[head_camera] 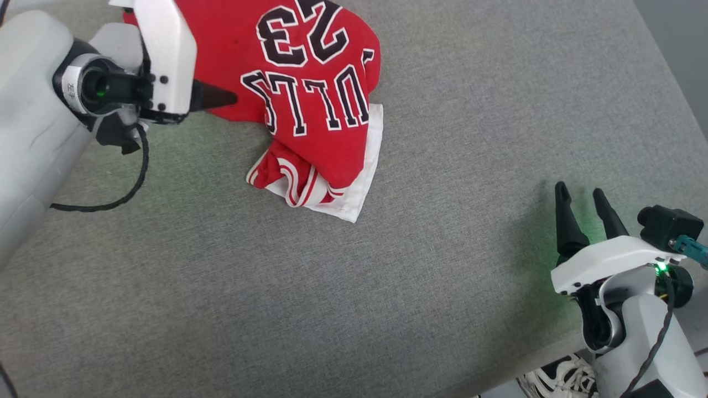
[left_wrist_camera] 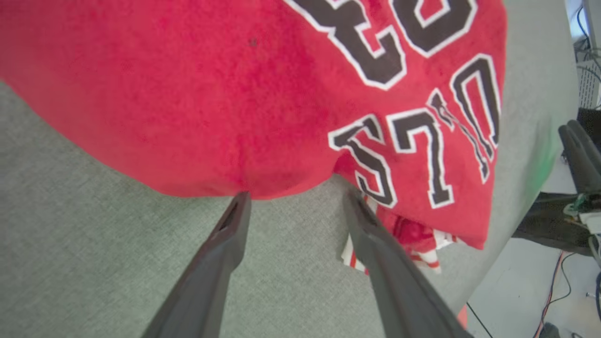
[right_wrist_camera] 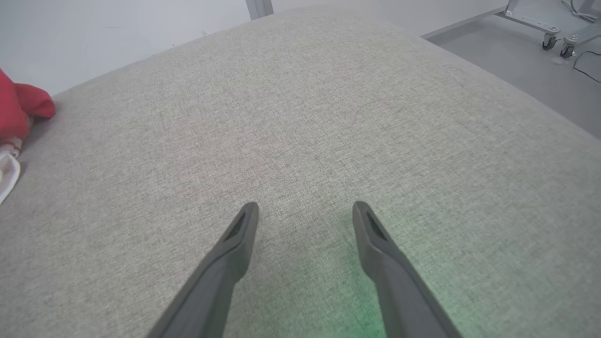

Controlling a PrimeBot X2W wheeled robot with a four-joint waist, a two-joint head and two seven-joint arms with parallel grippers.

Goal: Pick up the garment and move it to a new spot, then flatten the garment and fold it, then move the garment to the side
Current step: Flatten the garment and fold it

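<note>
Both hands are spread wide and empty: my left gripper (left_wrist_camera: 296,199) points at the crumpled garment's (head_camera: 310,110) red edge, my right gripper (right_wrist_camera: 305,209) hovers well apart over the grey surface (head_camera: 387,287).

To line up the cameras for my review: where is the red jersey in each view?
Head view: the garment, bunched, top centre-left.
Left wrist view: the garment across the upper half.
Right wrist view: the garment, a red and white edge at far left.
Shared landmark: the grey fabric surface under it.
</note>
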